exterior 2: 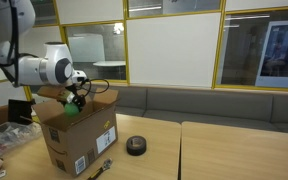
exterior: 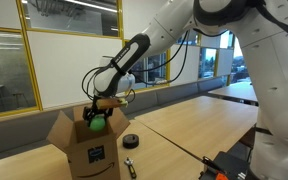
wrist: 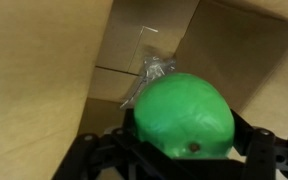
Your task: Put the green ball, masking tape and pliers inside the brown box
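Note:
My gripper (exterior: 98, 115) is shut on the green ball (exterior: 97, 124) and holds it just above the open top of the brown box (exterior: 84, 150). Both exterior views show this; the ball (exterior 2: 71, 108) hangs between the raised flaps of the box (exterior 2: 79, 145). In the wrist view the ball (wrist: 184, 115) fills the space between my fingers, with the box's inside (wrist: 44, 70) below. The dark masking tape roll (exterior: 130, 141) lies on the table beside the box, also seen in an exterior view (exterior 2: 136, 146). The pliers lie in front of the box (exterior 2: 100, 169).
The wooden table (exterior 2: 224, 155) stretches away from the box. A bench runs along the glass wall (exterior 2: 204, 100). Clear tape (wrist: 149, 72) sticks up inside the box. Dark and red equipment (exterior: 229, 168) sits near the robot base.

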Robot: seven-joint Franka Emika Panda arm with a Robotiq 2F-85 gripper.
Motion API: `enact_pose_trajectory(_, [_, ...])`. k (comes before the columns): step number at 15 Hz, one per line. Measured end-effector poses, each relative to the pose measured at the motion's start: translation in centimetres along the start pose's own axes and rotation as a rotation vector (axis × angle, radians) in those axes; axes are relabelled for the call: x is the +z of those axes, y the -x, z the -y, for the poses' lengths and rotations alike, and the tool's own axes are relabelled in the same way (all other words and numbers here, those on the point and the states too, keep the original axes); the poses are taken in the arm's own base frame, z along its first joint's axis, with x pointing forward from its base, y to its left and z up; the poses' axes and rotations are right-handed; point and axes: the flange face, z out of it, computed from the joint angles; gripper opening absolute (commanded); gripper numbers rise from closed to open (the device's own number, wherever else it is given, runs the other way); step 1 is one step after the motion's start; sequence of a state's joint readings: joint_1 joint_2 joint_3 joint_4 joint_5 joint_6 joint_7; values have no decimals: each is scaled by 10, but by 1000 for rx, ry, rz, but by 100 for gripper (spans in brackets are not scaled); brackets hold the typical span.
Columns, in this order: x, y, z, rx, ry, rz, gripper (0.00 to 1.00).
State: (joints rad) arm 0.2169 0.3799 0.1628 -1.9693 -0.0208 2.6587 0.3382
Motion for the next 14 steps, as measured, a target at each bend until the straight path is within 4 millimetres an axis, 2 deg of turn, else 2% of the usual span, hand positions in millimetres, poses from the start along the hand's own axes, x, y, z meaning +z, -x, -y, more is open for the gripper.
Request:
enact_pose_trajectory(1, [12, 3, 3, 1, -11, 20, 97])
enact_pose_trajectory(4, [47, 14, 6, 7, -36, 85, 100])
enact_pose_trajectory(7, [71, 20, 3, 4, -38, 125, 100])
enact_pose_trajectory(11, [77, 21, 1, 0, -34, 143, 100])
enact_pose_trajectory(14, [68, 16, -4, -3, -23, 135, 100])
